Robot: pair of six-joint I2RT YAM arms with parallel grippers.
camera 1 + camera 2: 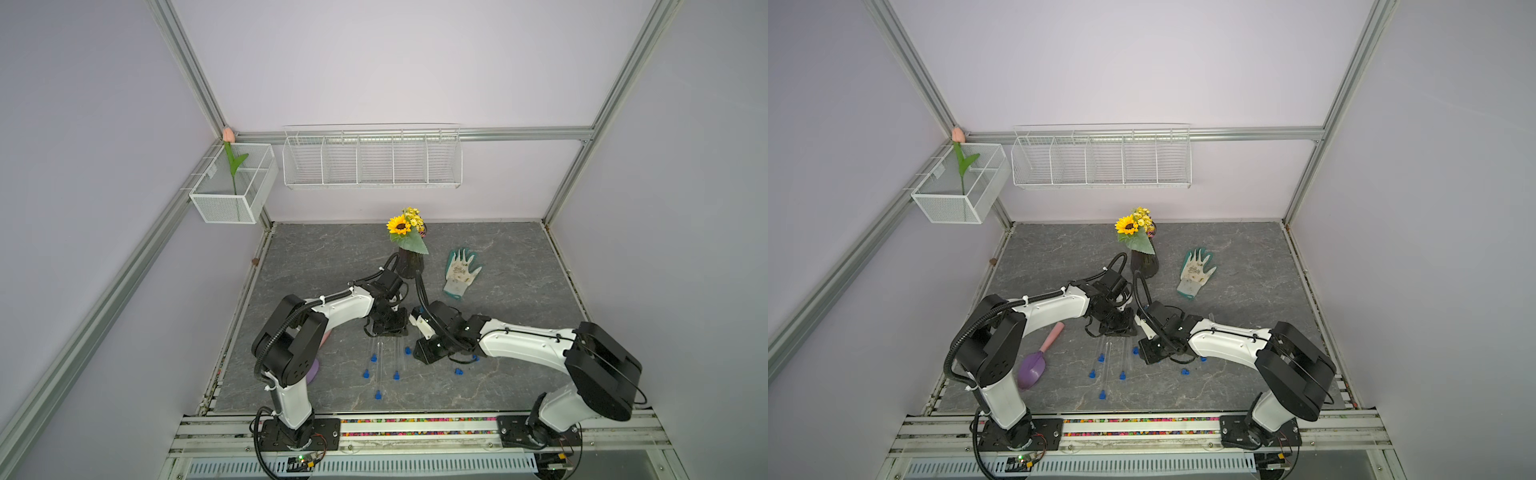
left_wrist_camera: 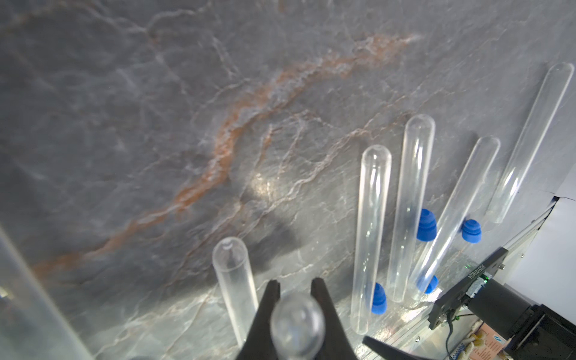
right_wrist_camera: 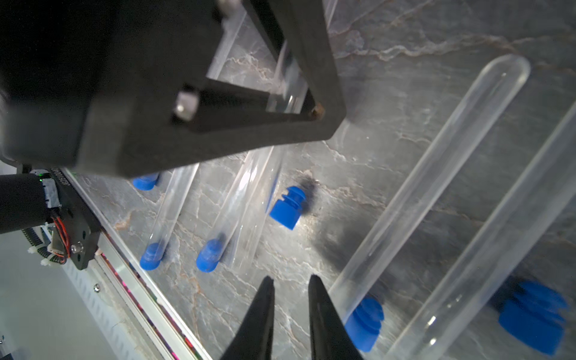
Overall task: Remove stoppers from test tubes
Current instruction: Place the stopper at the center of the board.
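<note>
My left gripper (image 2: 296, 282) is shut on a clear test tube (image 2: 296, 325), whose rounded end pokes out between the jaws toward the camera. Several more test tubes (image 2: 372, 233) lie side by side on the grey slab, with blue stoppers (image 2: 426, 226) among them. My right gripper (image 3: 290, 278) hangs just above the slab, open by a narrow gap with nothing between its fingers. A loose stopper (image 3: 288, 207) lies ahead of it. Beside its jaws a tube (image 3: 430, 174) has a stopper (image 3: 364, 324) in its mouth. In both top views the tubes (image 1: 380, 357) and stoppers (image 1: 396, 376) lie below the two wrists.
A purple scoop with a pink handle (image 1: 1034, 365) lies under the left arm. A dark vase of sunflowers (image 1: 409, 262) stands just behind the wrists, a work glove (image 1: 461, 270) to its right. Wire baskets (image 1: 372, 160) hang on the back wall. A metal rail (image 1: 415, 428) runs along the front.
</note>
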